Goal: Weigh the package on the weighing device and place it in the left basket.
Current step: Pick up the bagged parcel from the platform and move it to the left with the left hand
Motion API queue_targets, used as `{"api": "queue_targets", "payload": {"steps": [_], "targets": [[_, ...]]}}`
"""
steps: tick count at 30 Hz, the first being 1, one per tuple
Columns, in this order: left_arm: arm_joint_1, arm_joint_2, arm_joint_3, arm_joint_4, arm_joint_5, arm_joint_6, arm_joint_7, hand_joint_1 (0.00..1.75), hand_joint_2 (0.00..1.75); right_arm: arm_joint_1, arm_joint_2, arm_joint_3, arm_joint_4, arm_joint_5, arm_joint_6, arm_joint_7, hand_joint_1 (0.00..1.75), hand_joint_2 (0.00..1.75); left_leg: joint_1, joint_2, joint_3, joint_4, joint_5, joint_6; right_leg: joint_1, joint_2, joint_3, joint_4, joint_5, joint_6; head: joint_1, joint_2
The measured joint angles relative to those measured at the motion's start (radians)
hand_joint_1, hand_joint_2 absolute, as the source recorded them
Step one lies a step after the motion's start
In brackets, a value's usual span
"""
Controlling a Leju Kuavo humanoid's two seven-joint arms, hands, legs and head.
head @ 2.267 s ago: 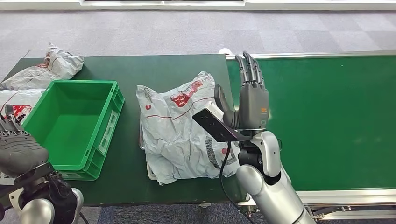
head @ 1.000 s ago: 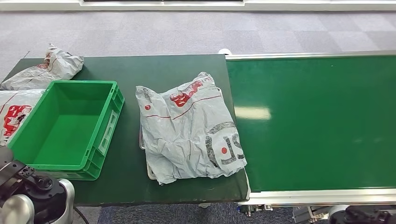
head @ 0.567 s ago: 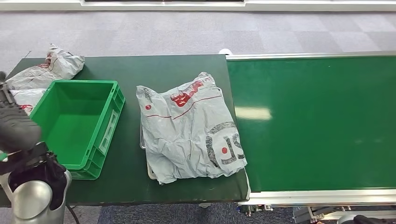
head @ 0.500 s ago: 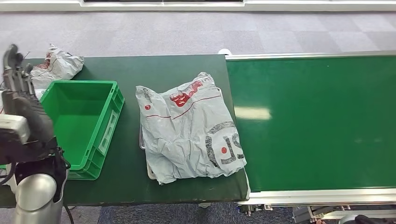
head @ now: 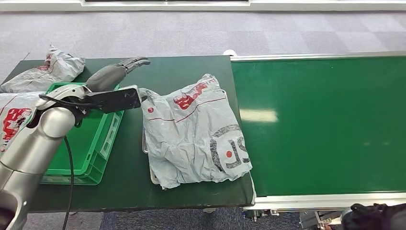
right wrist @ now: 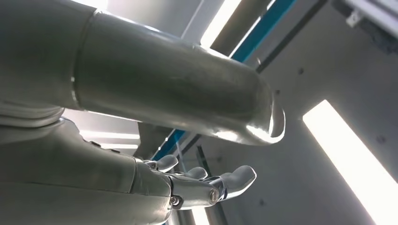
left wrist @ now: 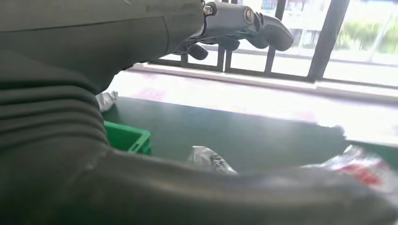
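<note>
In the head view, the crumpled grey plastic package with red and black print (head: 194,132) is being supported by the flat weighing device (head: 153,176) on the dark green table (head: 182,69), just beside the green plastic basket (head: 103,139); the left hand (head: 112,73) is being held above the basket's far edge, fingers extended and empty; in the left wrist view, the fingers (left wrist: 244,21) are being shown spread over the table; in the right wrist view, the right hand (right wrist: 197,183) is being held open, fingers apart, grasping nothing.

The left arm is extended into the upper left, left hand (head: 116,73) open, fingers straightened; right hand (right wrist: 197,183) is held empty, fingers loosely apart.
</note>
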State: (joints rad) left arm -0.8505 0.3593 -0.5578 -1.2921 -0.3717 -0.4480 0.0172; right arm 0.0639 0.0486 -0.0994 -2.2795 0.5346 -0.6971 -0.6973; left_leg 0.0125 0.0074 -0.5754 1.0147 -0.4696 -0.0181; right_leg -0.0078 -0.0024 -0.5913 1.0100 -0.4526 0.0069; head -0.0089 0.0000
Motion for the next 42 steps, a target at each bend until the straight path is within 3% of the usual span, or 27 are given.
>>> {"api": "queue_targets", "payload": {"steps": [4, 9, 14, 18, 22, 29, 33, 36, 37, 40, 41, 42], "targets": [[-0.104, -0.001, -0.134, 0.132, 0.005, -0.049, -0.037, 0.0, 1.75, -0.012, -0.016, 0.021, 0.033, 0.014, 0.0, 0.0, 0.0, 0.0, 0.0, 0.0, 0.0, 0.0, 0.0, 0.0, 0.0, 0.0, -0.001, 0.0, 0.0, 0.0, 0.0, 0.0], [-0.198, -0.076, -0.274, 0.292, -0.004, -0.078, -0.082, 0.0, 1.75, -0.012, -0.017, 0.049, 0.047, 0.023, 0.0, 0.0, 0.0, 0.0, 0.0, -0.002, -0.001, 0.0, 0.0, 0.0, 0.0, -0.002, 0.0, 0.0, 0.0, 0.0, 0.0, 0.0], [-0.204, -0.172, -0.386, 0.426, -0.019, -0.073, -0.112, 0.0, 1.75, -0.012, -0.017, 0.069, 0.062, 0.023, 0.0, 0.0, 0.0, 0.0, -0.001, -0.002, -0.001, 0.0, 0.0, 0.0, -0.002, -0.003, 0.001, 0.0, 0.0, 0.0, 0.0, 0.0], [-0.17, -0.219, -0.446, 0.49, -0.019, -0.062, -0.135, 0.0, 1.75, -0.012, -0.017, 0.081, 0.079, 0.031, 0.0, 0.0, 0.0, 0.0, -0.002, -0.002, -0.001, 0.0, 0.0, 0.0, -0.002, -0.002, 0.0, 0.0, 0.0, 0.0, 0.0, 0.0], [-0.151, -0.239, -0.474, 0.524, -0.016, -0.057, -0.143, 0.0, 0.0, -0.011, -0.016, 0.09, 0.09, 0.033, 0.0, 0.0, 0.0, 0.0, -0.001, -0.002, -0.001, 0.0, 0.0, 0.0, -0.001, -0.002, 0.0, 0.0, 0.0, 0.0, 0.0, 0.0], [-0.098, -0.276, -0.501, 0.56, 0.024, -0.047, -0.16, 0.0, 0.0, -0.01, -0.006, 0.099, 0.106, 0.049, 0.0, 0.0, 0.0, 0.0, -0.001, -0.002, -0.001, 0.0, 0.0, 0.0, -0.001, -0.002, 0.0, 0.0, 0.0, 0.0, 0.0, 0.0], [-0.076, -0.298, -0.507, 0.576, 0.037, -0.038, -0.164, 0.0, 1.75, -0.006, -0.001, 0.105, 0.112, 0.051, 0.0, 0.0, 0.0, 0.0, -0.002, -0.002, -0.001, 0.0, 0.0, 0.0, -0.002, -0.002, 0.001, 0.0, 0.0, 0.0, 0.0, 0.0], [-0.069, -0.308, -0.513, 0.586, 0.039, -0.019, -0.163, 0.0, 1.75, 0.004, 0.001, 0.106, 0.115, 0.051, 0.0, 0.0, 0.0, 0.0, -0.002, -0.003, -0.001, 0.0, 0.0, 0.001, -0.002, -0.003, 0.001, 0.0, 0.0, 0.001, 0.0, 0.0], [-0.066, -0.31, -0.514, 0.589, 0.036, -0.005, -0.16, 0.08, 1.75, 0.007, 0.002, 0.106, 0.116, 0.051, 0.0, 0.0, 0.0, 0.0, -0.002, -0.003, -0.001, 0.0, 0.0, 0.001, -0.002, -0.003, 0.001, 0.0, 0.0, 0.001, 0.0, 0.0], [-0.059, -0.315, -0.518, 0.599, 0.017, 0.05, -0.148, 1.39, 1.75, 0.019, 0.004, 0.106, 0.116, 0.051, 0.0, 0.0, 0.0, 0.0, -0.002, -0.003, -0.001, 0.0, 0.0, 0.001, -0.002, -0.003, 0.001, 0.0, 0.0, 0.0, 0.0, 0.0], [-0.058, -0.316, -0.518, 0.601, 0.012, 0.066, -0.146, 1.75, 1.75, 0.022, 0.005, 0.106, 0.116, 0.051, 0.0, 0.0, 0.0, 0.0, -0.002, -0.003, -0.001, 0.0, 0.0, 0.001, -0.002, -0.003, 0.001, 0.0, 0.0, 0.0, 0.0, 0.0], [-0.057, -0.315, -0.519, 0.602, 0.008, 0.081, -0.145, 1.75, 1.75, 0.025, 0.005, 0.106, 0.116, 0.051, 0.0, 0.0, 0.0, 0.0, -0.002, -0.003, -0.001, 0.0, 0.0, 0.001, -0.002, -0.003, 0.001, 0.0, 0.0, 0.0, 0.0, 0.0]]}}
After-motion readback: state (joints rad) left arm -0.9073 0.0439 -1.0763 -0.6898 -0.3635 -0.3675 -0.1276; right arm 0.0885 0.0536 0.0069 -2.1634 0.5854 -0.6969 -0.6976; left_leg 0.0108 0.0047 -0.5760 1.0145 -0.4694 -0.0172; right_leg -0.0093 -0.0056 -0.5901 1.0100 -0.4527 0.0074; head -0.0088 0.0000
